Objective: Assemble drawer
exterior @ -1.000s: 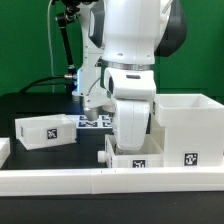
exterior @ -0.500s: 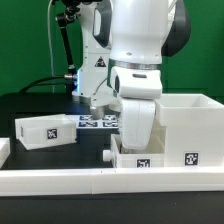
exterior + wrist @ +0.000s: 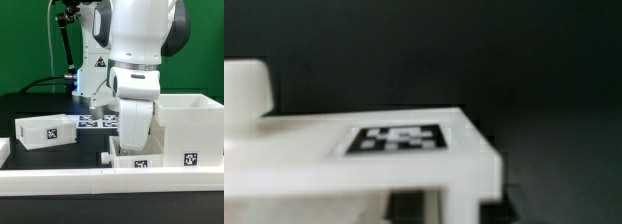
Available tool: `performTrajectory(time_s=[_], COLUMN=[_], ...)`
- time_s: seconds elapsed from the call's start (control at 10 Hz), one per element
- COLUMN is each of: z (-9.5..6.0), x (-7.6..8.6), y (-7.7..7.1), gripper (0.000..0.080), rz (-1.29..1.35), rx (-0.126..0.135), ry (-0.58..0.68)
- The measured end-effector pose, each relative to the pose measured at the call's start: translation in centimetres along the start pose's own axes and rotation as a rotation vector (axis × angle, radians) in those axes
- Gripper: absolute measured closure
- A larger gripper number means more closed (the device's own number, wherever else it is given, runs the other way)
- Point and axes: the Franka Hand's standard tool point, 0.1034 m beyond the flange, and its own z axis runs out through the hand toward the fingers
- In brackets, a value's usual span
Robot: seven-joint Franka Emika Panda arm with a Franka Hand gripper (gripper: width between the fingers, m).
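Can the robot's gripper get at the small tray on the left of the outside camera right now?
Probably yes. That small tray sits apart on the table with nothing over it. The arm is down at the middle tray, so it would need to lift clear first.

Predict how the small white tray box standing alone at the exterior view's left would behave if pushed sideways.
The tray box looks hollow, thin-walled plastic, so probably light and stiff. It sits low and wide on the black table, so it would likely slide rather than tip. Its smooth walls may slip in a pinch.
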Motion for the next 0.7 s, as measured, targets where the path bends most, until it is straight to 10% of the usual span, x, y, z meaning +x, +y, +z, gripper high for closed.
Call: performTrajectory(time_s=[0.4,0.7], z=[-1.7,-3.9], x=[0.3,-1.5], y=[0.5,1.1], gripper=[0.0209,0.0153], rz=[0.024,0.009], rx=[-0.009,-0.003], ry=[0.001,-0.008])
